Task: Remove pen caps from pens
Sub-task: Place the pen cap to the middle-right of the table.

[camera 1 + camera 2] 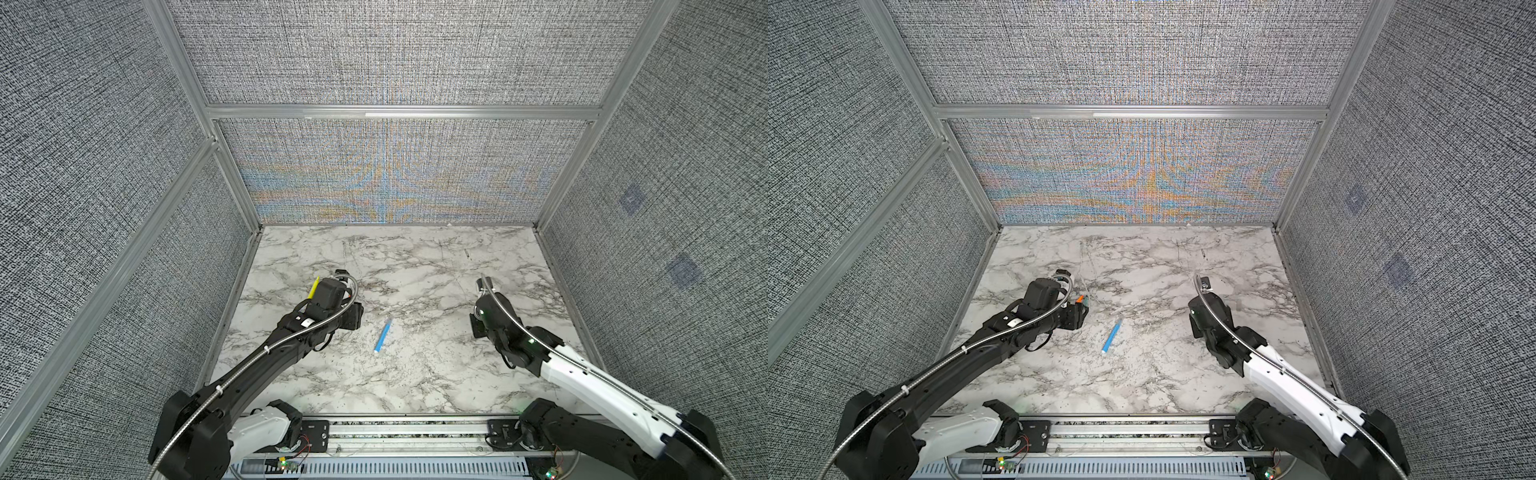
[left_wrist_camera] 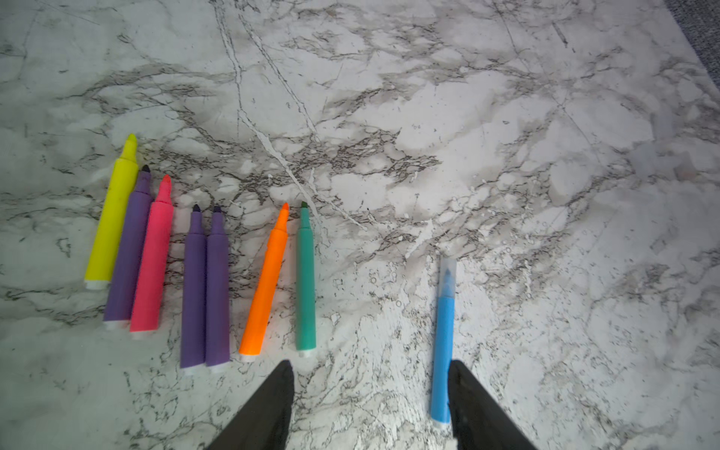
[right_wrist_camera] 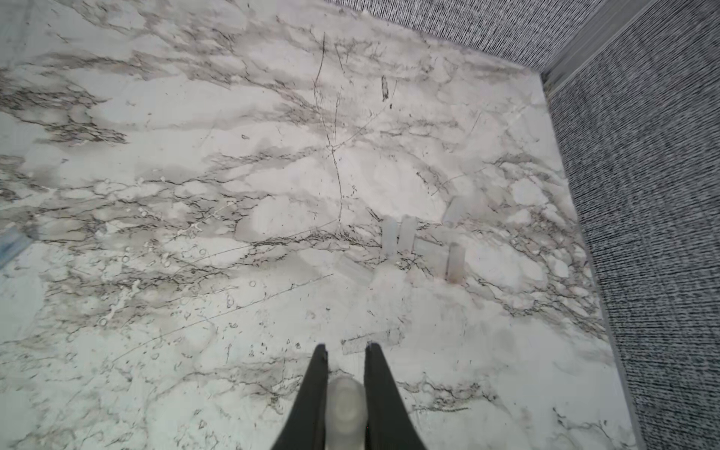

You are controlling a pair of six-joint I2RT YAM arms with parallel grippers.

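Several uncapped pens lie side by side on the marble: yellow [image 2: 111,218], purple [image 2: 130,249], pink [image 2: 154,265], two more purple [image 2: 193,288], orange [image 2: 267,280] and green [image 2: 305,280]. My left gripper [image 2: 371,364] hangs open above the table just short of their white butt ends, holding nothing. A blue pen [image 2: 444,343] lies apart, beside one finger, with a clear pen cap [image 2: 447,274] on its tip; both top views show it mid-table [image 1: 382,336] [image 1: 1112,336]. My right gripper [image 3: 347,346] is shut on a clear pen cap [image 3: 345,405].
Several loose clear caps [image 3: 407,232] lie in a cluster on the marble near the right fabric wall [image 3: 643,233]. Fabric walls on aluminium frames enclose the table on three sides. The left arm [image 1: 328,307] and right arm [image 1: 494,320] hover on either side of the blue pen.
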